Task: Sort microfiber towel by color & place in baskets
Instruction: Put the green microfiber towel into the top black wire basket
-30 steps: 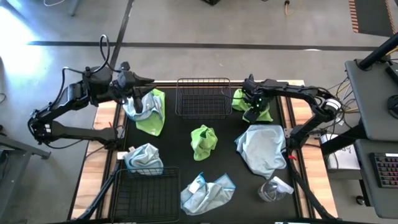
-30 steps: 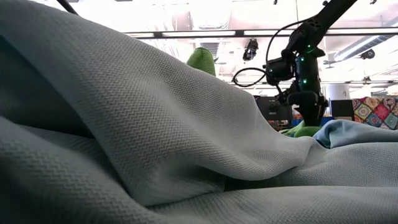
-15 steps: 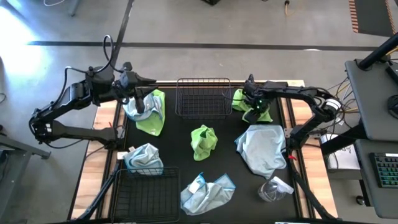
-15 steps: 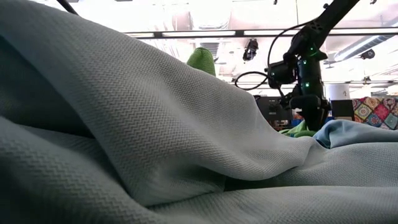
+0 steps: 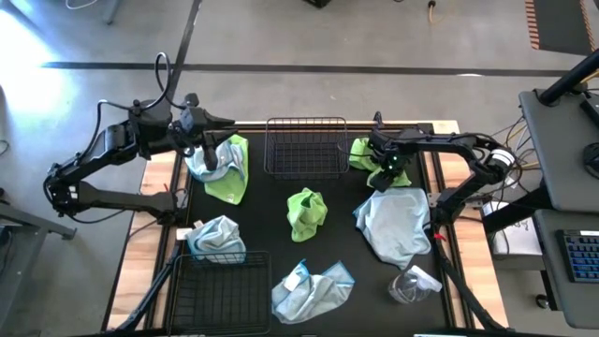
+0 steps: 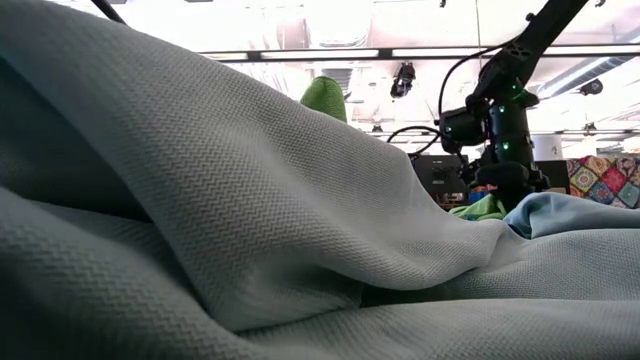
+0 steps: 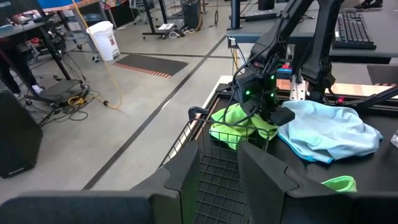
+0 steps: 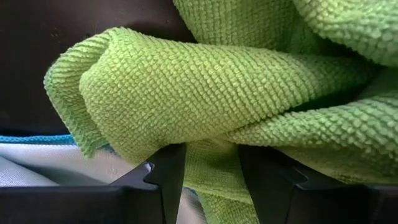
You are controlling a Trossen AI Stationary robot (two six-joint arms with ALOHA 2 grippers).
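My right gripper (image 5: pixel 389 168) is down on a lime green microfiber towel (image 5: pixel 363 150) at the far right of the black mat, shut on a fold of it. My left gripper (image 5: pixel 204 146) hovers open over a light blue and green towel heap (image 5: pixel 225 170) at the far left and holds nothing. Another green towel (image 5: pixel 307 212) lies mid-table. Light blue towels lie at the right (image 5: pixel 393 227), the near left (image 5: pixel 217 237) and the near middle (image 5: pixel 314 288). One black wire basket (image 5: pixel 273 150) stands at the far middle and one (image 5: pixel 192 281) at the near left. My right gripper (image 8: pixel 212 165) comes from above, pointing down, and has a thick fold of the green towel (image 8: pixel 211 149) pinched between its two fingers (image 8: pixel 163 177). How many layers cannot be told. The towel stays crumpled on the mat, not lifted.
A small clear plastic wrapper (image 5: pixel 412 285) lies at the near right corner. A light blue towel (image 6: pixel 250 200) right in front of the low camera fills most of that view. The mat between the baskets and the middle green towel is bare. A desk with a keyboard stands beyond the table's right edge.
My right gripper has shifted a little toward the table's right and near edges over the green towel. The towel itself shows no clear move.
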